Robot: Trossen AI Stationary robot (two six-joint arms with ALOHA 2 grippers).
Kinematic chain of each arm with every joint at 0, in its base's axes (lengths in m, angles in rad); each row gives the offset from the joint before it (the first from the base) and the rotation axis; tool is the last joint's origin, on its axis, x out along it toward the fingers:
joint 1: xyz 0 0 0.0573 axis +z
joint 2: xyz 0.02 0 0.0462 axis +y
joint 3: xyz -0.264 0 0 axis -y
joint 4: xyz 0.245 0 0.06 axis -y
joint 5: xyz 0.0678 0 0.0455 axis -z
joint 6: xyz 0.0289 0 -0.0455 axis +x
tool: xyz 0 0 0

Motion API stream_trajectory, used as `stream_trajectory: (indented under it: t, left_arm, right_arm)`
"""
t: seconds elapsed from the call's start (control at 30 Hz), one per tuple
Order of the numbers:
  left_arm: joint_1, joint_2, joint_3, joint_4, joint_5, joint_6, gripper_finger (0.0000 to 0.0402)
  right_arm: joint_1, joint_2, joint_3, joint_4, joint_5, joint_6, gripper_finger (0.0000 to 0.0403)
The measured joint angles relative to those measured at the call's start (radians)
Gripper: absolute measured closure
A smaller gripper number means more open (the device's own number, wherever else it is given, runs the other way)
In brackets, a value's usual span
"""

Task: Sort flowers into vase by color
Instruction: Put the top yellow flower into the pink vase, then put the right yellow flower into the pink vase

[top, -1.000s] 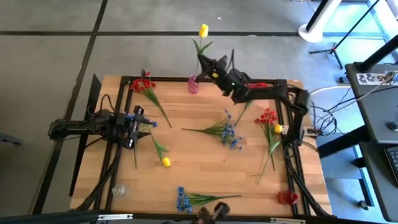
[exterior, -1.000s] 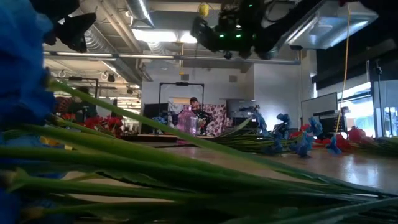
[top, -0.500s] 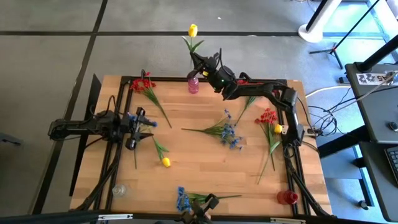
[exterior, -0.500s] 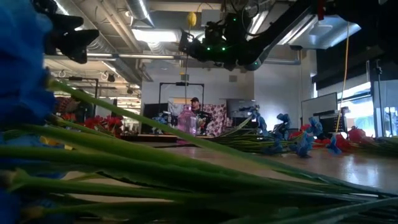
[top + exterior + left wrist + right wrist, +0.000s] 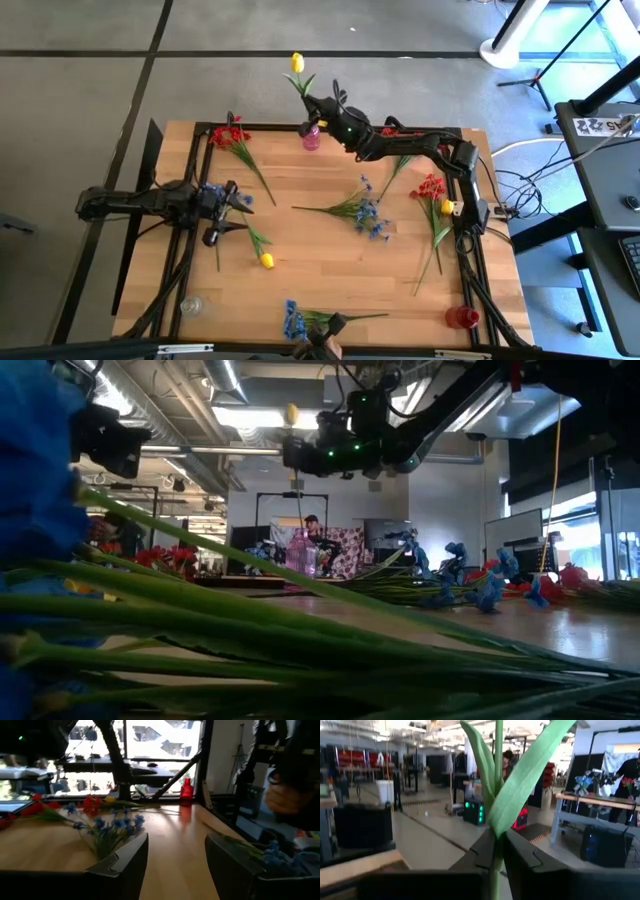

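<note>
Right gripper (image 5: 496,851) with dark fingers (image 5: 477,855) closed on an upright green stem (image 5: 498,750), two long leaves (image 5: 520,780) spreading above the grip, workshop floor, benches and a blurred person (image 5: 508,762) beyond.

I hold a tulip (image 5: 297,64) by its stem above the small vase (image 5: 311,137) at the table's (image 5: 320,260) far edge, my right pincer (image 5: 318,108) just over that vase. My left pincer (image 5: 222,211) hangs well to the vase's left and nearer. Loose flowers (image 5: 362,211) lie between them, nearer than the vase.
</note>
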Motion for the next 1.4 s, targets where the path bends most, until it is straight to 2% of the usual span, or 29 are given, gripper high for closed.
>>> stream_trajectory:
  t: [0.1,0.4,0.8,1.0,1.2,1.4]
  left_arm:
    - [-0.019,0.039,0.001,0.013,-0.054,-0.003,0.0209]
    - [-0.045,0.138,0.063,0.021,-0.111,-0.015,0.0209]
    - [-0.049,0.178,0.064,0.087,-0.118,-0.088,0.0209]
    - [-0.113,0.178,0.064,0.115,-0.118,-0.108,0.0209]
    - [-0.174,0.178,0.064,0.158,-0.118,-0.055,0.0209]
    - [-0.213,0.178,0.048,0.155,-0.117,-0.028,0.0209]
  right_arm:
    - [0.001,-0.01,0.0,-0.068,0.0,0.007,0.0353]
    - [0.023,-0.107,0.0,-0.4,0.02,0.097,0.029]
    - [0.043,-0.225,0.0,-0.831,0.018,0.243,0.0188]
    - [0.112,-0.327,0.0,-1.097,0.019,0.306,0.015]
    - [0.243,-0.407,0.002,-1.427,0.055,0.497,0.0146]
    - [0.399,-0.411,0.002,-1.843,0.032,0.819,0.0146]
